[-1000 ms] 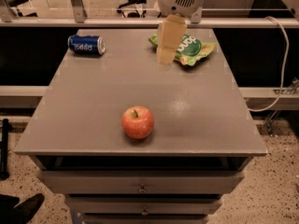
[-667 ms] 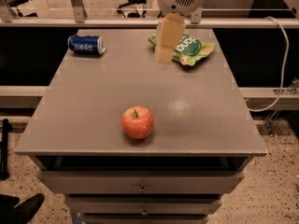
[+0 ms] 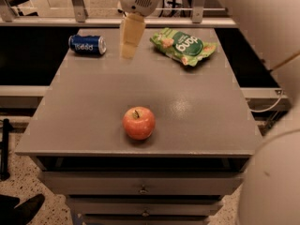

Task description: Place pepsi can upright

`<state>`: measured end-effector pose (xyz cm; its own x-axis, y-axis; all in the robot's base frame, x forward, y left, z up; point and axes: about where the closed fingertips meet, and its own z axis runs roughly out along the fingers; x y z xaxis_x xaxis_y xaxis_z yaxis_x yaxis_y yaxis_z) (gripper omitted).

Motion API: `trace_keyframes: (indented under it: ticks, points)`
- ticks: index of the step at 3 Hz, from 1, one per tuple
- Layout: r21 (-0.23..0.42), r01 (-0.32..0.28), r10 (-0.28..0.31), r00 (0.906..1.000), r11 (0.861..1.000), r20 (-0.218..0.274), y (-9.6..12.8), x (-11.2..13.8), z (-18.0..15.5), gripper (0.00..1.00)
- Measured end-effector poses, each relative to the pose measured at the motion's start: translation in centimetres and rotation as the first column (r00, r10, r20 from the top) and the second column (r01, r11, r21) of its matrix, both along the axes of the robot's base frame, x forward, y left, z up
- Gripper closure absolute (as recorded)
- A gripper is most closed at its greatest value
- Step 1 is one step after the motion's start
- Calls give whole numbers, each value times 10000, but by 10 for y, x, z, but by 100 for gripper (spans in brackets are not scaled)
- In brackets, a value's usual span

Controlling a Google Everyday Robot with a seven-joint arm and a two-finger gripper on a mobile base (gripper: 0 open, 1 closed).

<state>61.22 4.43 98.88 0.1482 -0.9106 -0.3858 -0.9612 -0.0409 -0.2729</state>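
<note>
The pepsi can (image 3: 87,44), dark blue with white lettering, lies on its side at the far left of the grey table (image 3: 197,121). My gripper (image 3: 129,50) hangs over the far middle of the table, its pale fingers pointing down. It is to the right of the can and apart from it. It holds nothing that I can see.
A green snack bag (image 3: 183,46) lies at the far right of the table. A red apple (image 3: 138,123) sits near the front middle. Drawers are under the front edge. A rail runs behind the table. My arm's white body fills the right edge of the view.
My gripper has moved left, from beside the snack bag toward the can. The view has not shifted, so the table's things sit in the same places in the frame.
</note>
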Motion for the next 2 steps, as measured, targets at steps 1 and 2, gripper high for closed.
trace_keyframes:
  ticks: [1,2]
  points:
    - [196,-105,107,9999,9998,-108,50,34,-14,0]
    - [93,227,-226,9997,9997,-57,94,73,-31,0]
